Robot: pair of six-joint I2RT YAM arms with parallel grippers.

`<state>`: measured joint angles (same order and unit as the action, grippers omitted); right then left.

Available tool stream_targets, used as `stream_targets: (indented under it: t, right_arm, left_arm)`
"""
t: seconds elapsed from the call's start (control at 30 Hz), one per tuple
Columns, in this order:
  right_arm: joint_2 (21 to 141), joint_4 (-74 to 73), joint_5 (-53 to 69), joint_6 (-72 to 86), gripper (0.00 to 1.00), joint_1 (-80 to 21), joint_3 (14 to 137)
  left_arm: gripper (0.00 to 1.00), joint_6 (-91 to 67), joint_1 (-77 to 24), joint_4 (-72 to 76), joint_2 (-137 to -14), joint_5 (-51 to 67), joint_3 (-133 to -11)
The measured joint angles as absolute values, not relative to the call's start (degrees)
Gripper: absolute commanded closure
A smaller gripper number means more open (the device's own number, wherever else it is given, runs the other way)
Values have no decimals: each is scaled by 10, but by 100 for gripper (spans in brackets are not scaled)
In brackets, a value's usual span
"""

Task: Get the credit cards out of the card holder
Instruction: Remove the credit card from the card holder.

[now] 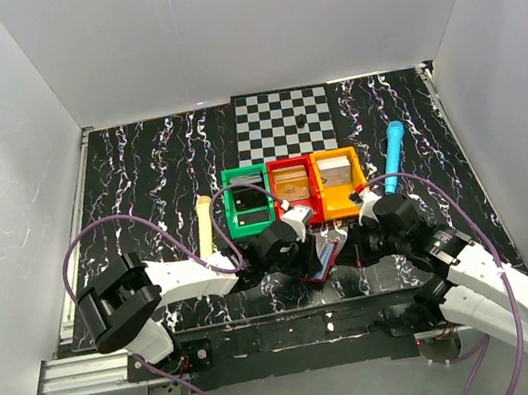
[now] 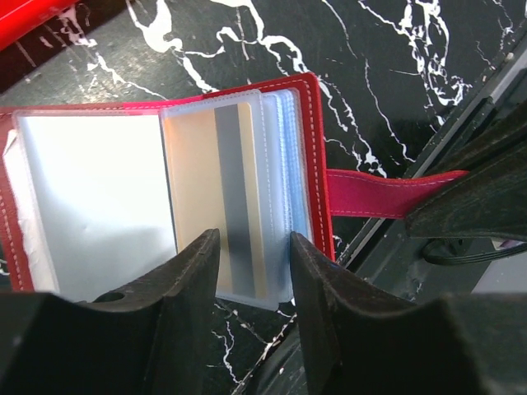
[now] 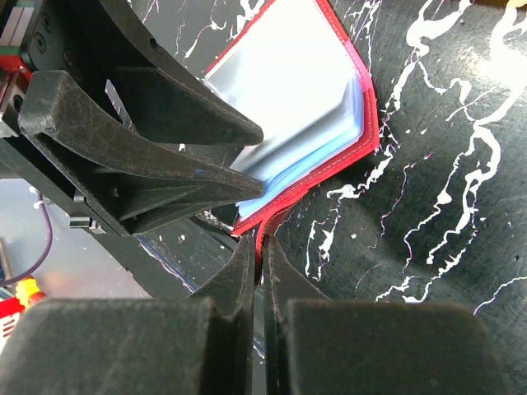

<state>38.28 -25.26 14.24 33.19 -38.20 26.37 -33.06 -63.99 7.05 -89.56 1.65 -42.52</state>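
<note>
The card holder is held up open over the black marbled table — red stitched border, pale clear sleeves inside. One sleeve shows a beige card with a grey stripe down it. The left gripper has its fingers spread, one either side of that card's lower end. A red strap runs right — its tip hidden behind a black shape.

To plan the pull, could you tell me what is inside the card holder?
One tan card with a grey stripe shows in a clear sleeve of the holder. The sleeves behind are covered, so further cards cannot be told.
</note>
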Motion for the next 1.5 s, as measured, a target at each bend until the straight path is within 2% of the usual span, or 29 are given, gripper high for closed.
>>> stream_targets:
  t: [0.43,0.87,1.13,1.37,1.5]
  right_arm:
    - [382,-254,141,331,99,-382,264]
    - [382,-254,141,330,99,-382,264]
    - [381,-254,140,330,99,-382,264]
    - [390,-256,121,333,99,-379,247]
    - [400,-276,91,345,66,-377,245]
  left_arm:
    - [49,-337,-640,44,-883,-18,-425]
    - [32,-350,-640,-3,-840,-87,-425]
    - [33,-353,-640,-38,-792,-143,-423]
    - [46,-340,-640,-1,-827,-112,-426]
    - [52,-341,-639,-21,-874,-112,-440]
